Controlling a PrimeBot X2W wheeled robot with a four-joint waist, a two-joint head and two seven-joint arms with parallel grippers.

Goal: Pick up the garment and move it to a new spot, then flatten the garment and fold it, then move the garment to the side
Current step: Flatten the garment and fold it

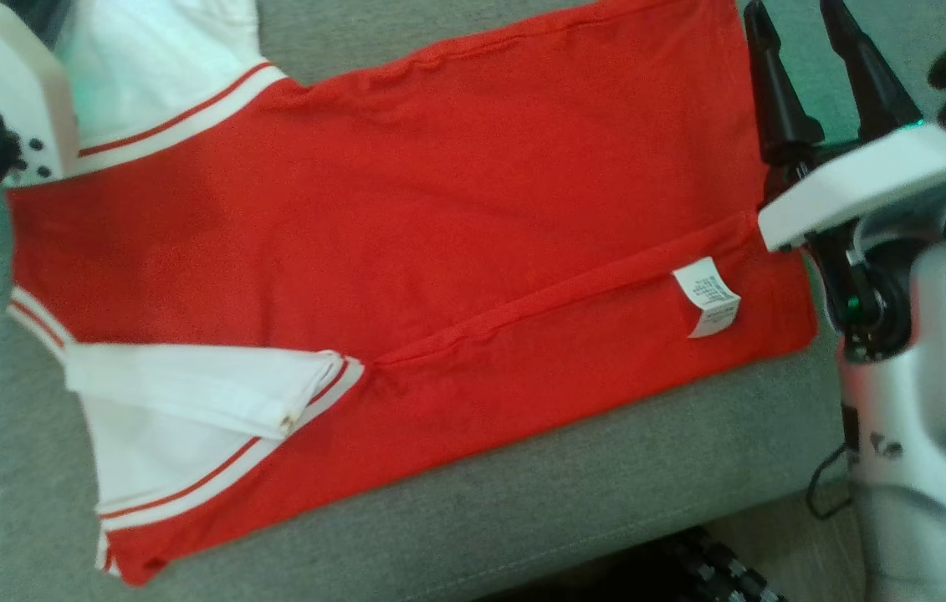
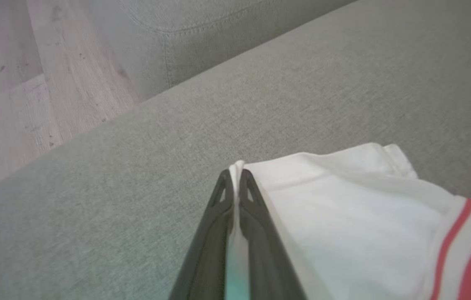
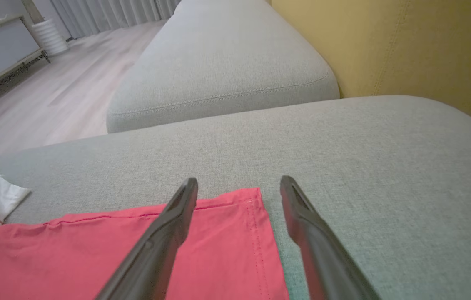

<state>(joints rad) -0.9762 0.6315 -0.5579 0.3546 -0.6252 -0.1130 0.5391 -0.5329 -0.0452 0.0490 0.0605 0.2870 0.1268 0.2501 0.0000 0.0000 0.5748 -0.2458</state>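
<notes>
Clamped on the red shirt's (image 1: 439, 209) white sleeve (image 2: 343, 216), my left gripper (image 2: 235, 177) should tug gently outward; my right gripper (image 3: 239, 183) hovers, fingers apart.

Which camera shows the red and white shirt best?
The head view: nearly the whole shirt lies spread on the sofa. The left wrist view shows its white sleeve in the left gripper; the right wrist view, a red corner.

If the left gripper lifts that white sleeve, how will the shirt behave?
Likely floppy: the sleeve bunches where the left gripper pinches it. The red shirt lies thin and flat, so probably light; it would drape and drag across the grey sofa, not lift stiffly.
</notes>
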